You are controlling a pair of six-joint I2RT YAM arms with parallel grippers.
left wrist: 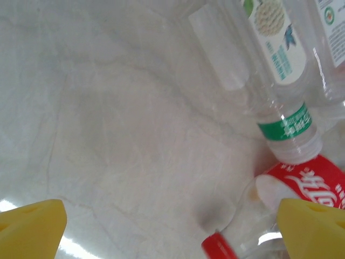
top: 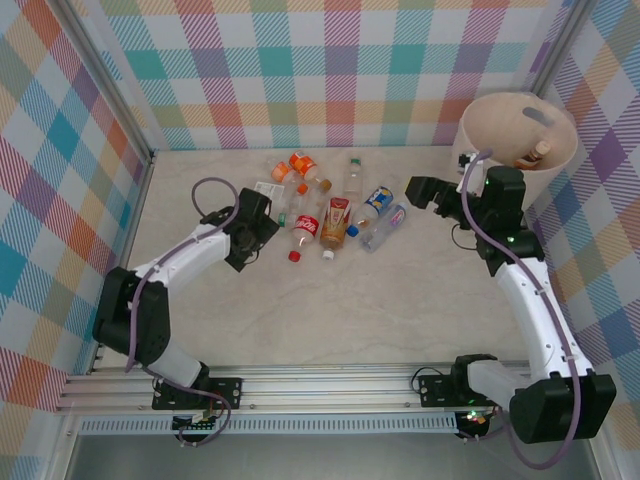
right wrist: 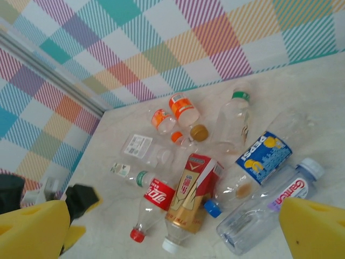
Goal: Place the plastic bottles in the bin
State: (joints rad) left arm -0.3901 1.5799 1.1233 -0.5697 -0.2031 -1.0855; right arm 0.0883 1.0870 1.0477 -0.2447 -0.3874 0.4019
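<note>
several clear plastic bottles, red, orange, blue labels.

I've got top cam looking down from the near side over the whole table, left wrist tight above the red-label bottle, right wrist farther back, angled across the same bottle pile.

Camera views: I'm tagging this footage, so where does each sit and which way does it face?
Top external: above, behind the bases, looking down on table, bottles, bin; left arm, right arm show.
Left wrist: on the left arm, facing down close at the red-label bottle; left pincer's fingertips show.
Right wrist: on the right arm, facing across the bottles toward the plaid wall; right pincer's fingertips show.
Shared: the red-label bottle, in all three.
</note>
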